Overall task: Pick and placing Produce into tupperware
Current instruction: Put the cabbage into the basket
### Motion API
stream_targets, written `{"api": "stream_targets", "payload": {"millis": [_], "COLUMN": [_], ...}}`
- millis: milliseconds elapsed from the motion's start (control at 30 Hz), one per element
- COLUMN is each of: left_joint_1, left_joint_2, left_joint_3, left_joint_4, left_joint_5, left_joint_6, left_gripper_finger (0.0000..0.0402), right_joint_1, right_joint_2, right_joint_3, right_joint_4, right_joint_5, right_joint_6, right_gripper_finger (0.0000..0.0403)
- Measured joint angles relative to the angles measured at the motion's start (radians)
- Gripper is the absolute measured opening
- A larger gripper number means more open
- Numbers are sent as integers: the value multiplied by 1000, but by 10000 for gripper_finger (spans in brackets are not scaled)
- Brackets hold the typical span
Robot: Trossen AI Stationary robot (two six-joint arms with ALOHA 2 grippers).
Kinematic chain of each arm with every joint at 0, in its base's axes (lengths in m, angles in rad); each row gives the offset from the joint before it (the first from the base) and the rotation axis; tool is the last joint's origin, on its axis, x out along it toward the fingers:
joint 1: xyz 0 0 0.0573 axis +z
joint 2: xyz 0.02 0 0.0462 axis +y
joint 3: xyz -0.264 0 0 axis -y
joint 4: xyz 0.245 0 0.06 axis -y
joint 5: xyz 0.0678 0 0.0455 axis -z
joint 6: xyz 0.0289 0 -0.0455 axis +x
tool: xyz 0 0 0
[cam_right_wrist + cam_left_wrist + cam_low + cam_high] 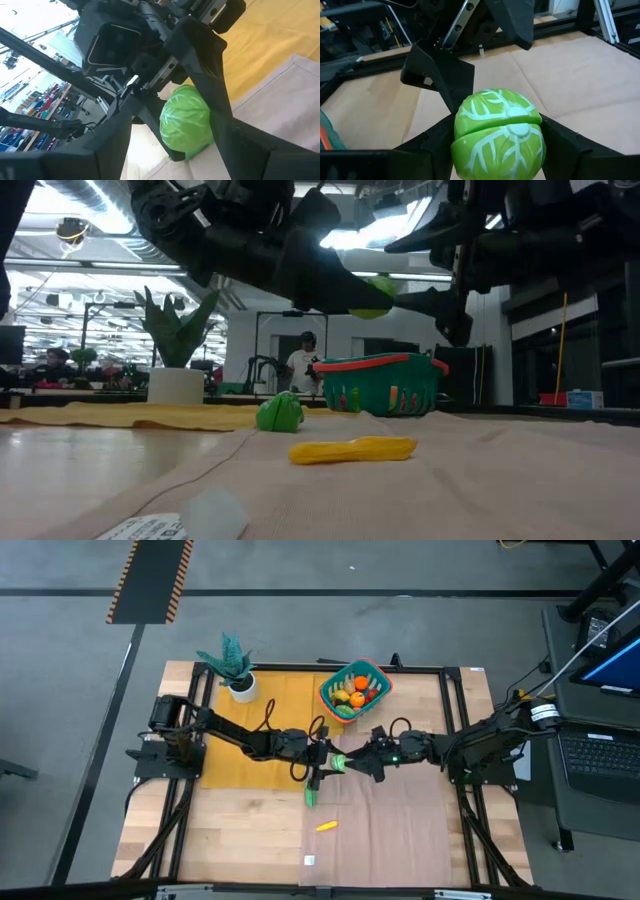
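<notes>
We see both grippers meeting above the desk (400, 830); left gripper (497, 150) jaws clamp 1 green cabbage (497, 132); right gripper (185, 125) jaws also flank it, not yet closed; 2 pieces lie below.

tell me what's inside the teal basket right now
In the high view the tupperware holds a heap of produce: orange, red, yellow and green pieces. Pieces lower in the heap and the container's bottom are covered. From the low view its wall hides the contents.
</notes>
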Motion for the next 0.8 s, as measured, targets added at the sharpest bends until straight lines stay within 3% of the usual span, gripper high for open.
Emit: {"api": "stream_targets", "payload": {"millis": [633,800], "left_joint_1": [-8,-19], "left_joint_2": [0,-58], "left_joint_3": [-2,-1], "left_joint_4": [-36,-98], "left_joint_5": [-4,-6], "left_joint_6": [3,7], "left_gripper_finger": [218,218], "right_joint_1": [0,0], "right_joint_2": [65,64], "right_joint_3": [3,4], "right_joint_4": [44,66], "right_joint_5": [-14,-20], "right_joint_6": [17,-3], "right_gripper_finger": [271,271]}}
